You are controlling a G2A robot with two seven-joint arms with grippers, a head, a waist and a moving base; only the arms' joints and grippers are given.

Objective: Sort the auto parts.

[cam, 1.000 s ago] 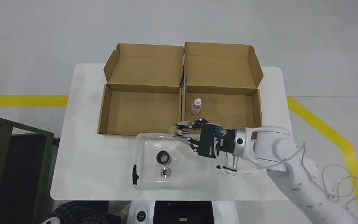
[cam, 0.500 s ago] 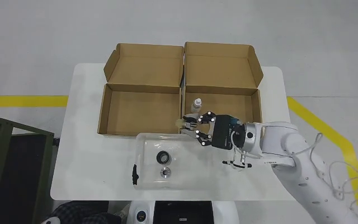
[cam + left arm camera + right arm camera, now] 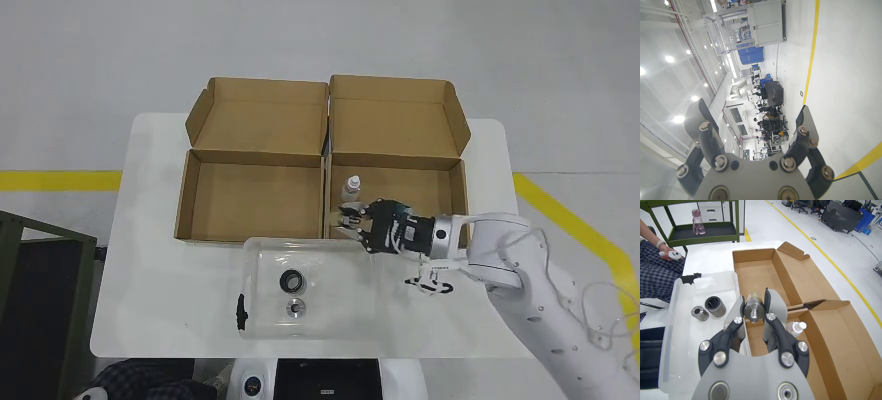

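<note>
– Two parts lie in the clear bin (image 3: 668, 321), a dark-bored sleeve (image 3: 715, 306) and a steel plug (image 3: 699, 313). Where is the third?
– Pinched between the fingers of my right gripper (image 3: 754, 300). It is a threaded steel fitting (image 3: 754, 310), thread end toward my wrist. From above, it hangs over the near corner of the bottle's box (image 3: 455, 200), just beside the white bottle (image 3: 796, 328) and close to the wall shared with the other box (image 3: 757, 275).
– How do you set it down well?
– My judgement is to go down past the rim before I let go. Round steel dropped from a height will likely bounce or roll. I would keep off the bottle, which looks easy to tip. I would also stay clear of the shared wall, so the fitting cannot land on the wrong side. Which box this kind belongs in, I cannot tell from here.
– And your other tool?
– My left gripper (image 3: 753, 113) is spread wide with nothing in it, pointing out at the room, away from the table.
– Any labels to go by?
– None I can read. The cartons look plain, the steel shows no marking, and any print on the bottle is too small to make out
</note>
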